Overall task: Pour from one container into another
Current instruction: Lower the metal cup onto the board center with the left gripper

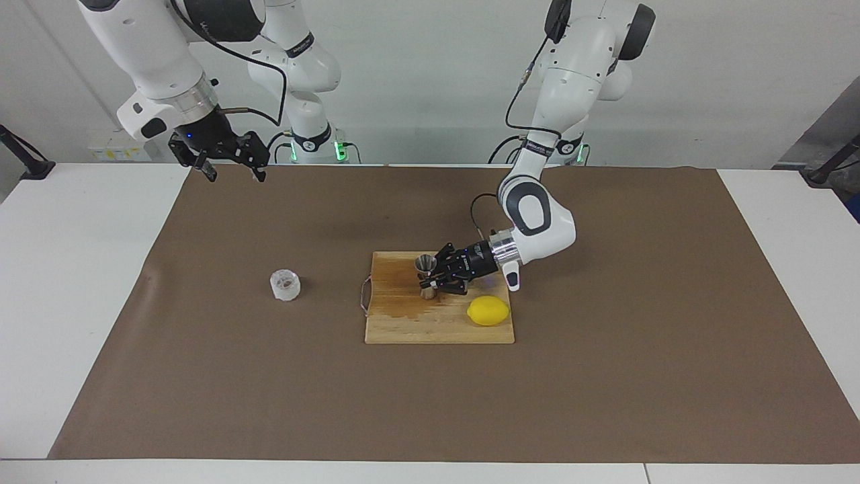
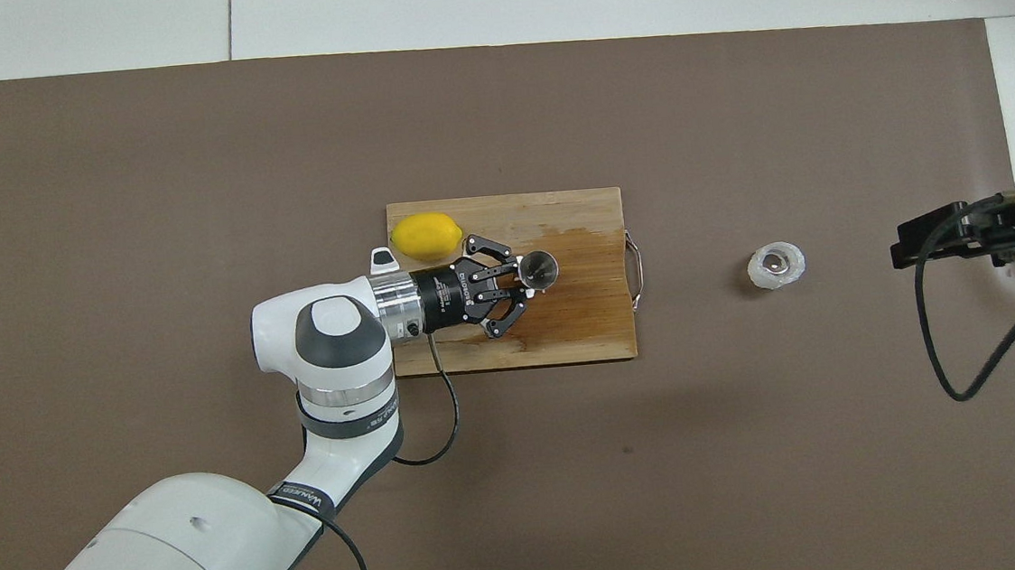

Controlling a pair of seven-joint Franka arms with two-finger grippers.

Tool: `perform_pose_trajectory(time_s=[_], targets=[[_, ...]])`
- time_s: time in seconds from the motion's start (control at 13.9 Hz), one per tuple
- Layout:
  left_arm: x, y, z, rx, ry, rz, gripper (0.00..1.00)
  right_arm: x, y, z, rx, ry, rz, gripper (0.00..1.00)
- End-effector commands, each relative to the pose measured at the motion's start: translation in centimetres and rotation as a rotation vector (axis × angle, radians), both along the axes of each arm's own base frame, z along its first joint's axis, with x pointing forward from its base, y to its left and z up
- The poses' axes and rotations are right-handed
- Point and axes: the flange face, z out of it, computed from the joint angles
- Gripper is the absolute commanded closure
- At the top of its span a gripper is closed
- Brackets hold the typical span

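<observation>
The steel jigger (image 1: pixel 424 271) (image 2: pixel 540 268) stands upright in the middle of the wooden cutting board (image 1: pixel 437 329) (image 2: pixel 584 333), its base down at the board's surface. My left gripper (image 1: pixel 433 278) (image 2: pixel 523 282) reaches in low from the left arm's end of the table and is shut on the jigger's waist. The clear ribbed cup (image 1: pixel 285 285) (image 2: pixel 777 266) sits alone on the brown mat, toward the right arm's end, beside the board's metal handle. My right gripper (image 1: pixel 234 173) (image 2: pixel 903 245) hangs open and empty over the mat's side and waits.
A yellow lemon (image 1: pixel 488 310) (image 2: pixel 426 235) lies on the board's corner farthest from the robots, beside my left wrist. A dark wet stain covers part of the board. The brown mat (image 1: pixel 605 376) covers most of the white table.
</observation>
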Motion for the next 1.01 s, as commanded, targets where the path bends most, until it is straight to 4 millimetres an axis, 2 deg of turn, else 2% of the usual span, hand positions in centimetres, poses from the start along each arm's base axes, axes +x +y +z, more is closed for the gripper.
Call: perform_pose_trajectory(time_s=[0.0, 0.29, 0.57, 0.93], targets=[[-0.8, 0.4, -0.3, -0.011, -0.005, -0.002, 0.01, -0.2, -0.2, -0.1, 0.020, 0.002, -0.002, 0.00], [-0.4, 0.9, 0.0, -0.012, -0.016, -0.013, 0.00, -0.2, -0.1, -0.1, 0.020, 0.002, -0.001, 0.00], [0.3, 2.5, 2.1, 0.069, -0.093, -0.087, 0.00, -0.2, -0.1, -0.1, 0.020, 0.002, -0.001, 0.00], [1.3, 4.5, 4.3, 0.233, -0.232, -0.279, 0.00, -0.2, -0.1, -0.1, 0.020, 0.002, -0.001, 0.00]])
